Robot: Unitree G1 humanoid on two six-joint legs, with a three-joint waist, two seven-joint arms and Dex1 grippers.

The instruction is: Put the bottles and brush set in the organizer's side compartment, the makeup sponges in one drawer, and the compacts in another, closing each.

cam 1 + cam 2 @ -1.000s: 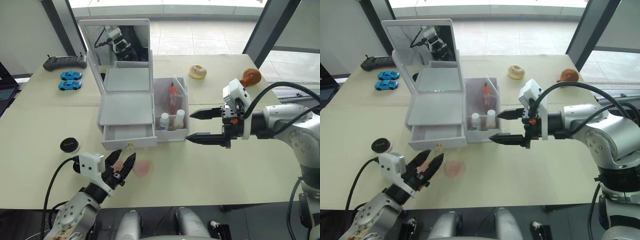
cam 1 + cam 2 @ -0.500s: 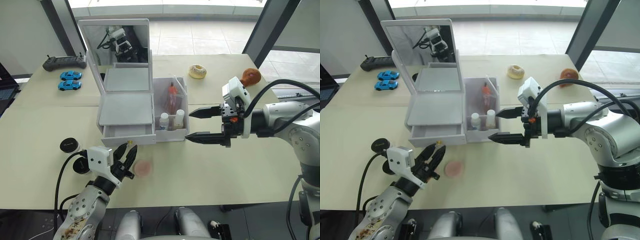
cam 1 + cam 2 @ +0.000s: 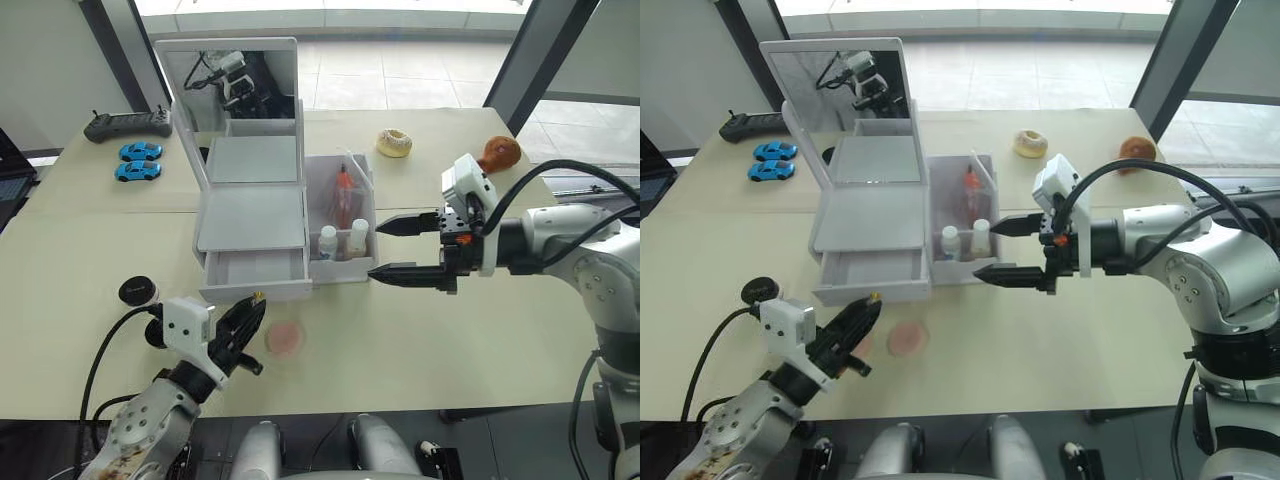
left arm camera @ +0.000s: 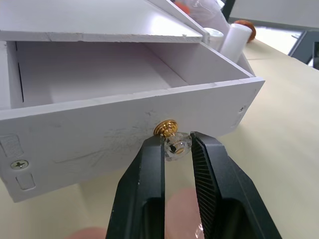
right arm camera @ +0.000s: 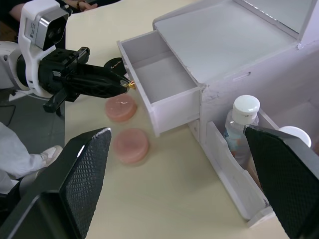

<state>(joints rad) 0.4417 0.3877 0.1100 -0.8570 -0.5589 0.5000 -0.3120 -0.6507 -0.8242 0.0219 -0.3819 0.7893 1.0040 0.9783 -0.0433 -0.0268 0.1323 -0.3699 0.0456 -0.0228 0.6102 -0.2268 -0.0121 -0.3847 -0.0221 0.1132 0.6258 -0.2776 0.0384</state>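
at the front of the organizer point(image 3: 252, 215), the lower drawer point(image 4: 124, 94) stands pulled out and looks bare inside, and the left gripper point(image 4: 177, 145) has its two black fingers point(image 4: 149, 164) pinched onto the drawer's gold knob point(image 4: 169, 130), one on each side of its clear tip. two makeup sponges point(image 5: 130, 145) lie on the table point(image 3: 450, 340) just in front of the open drawer, close beside each other; from the head only one point(image 3: 284, 339) shows clearly, the other being mostly behind the left gripper point(image 3: 240, 322). two compacts point(image 3: 138, 291) sit near the table's front left edge, one of them, probably, partly hidden behind the left wrist camera. the bottles point(image 3: 328, 240) stand upright in the front of the side compartment point(image 3: 345, 262), white caps up, with the brush set point(image 3: 344, 190) tilted behind them. the right gripper point(image 3: 404, 247) hovers just to the right of the side compartment, its fingers spread wide apart and holding nothing. farther back on the table are a black controller point(image 3: 127, 124), two blue toy cars point(image 3: 138, 160), a doughnut point(image 3: 394, 143) and a brown pastry point(image 3: 499, 153). the tall mirror point(image 3: 232, 82) stands upright at the organizer's rear.
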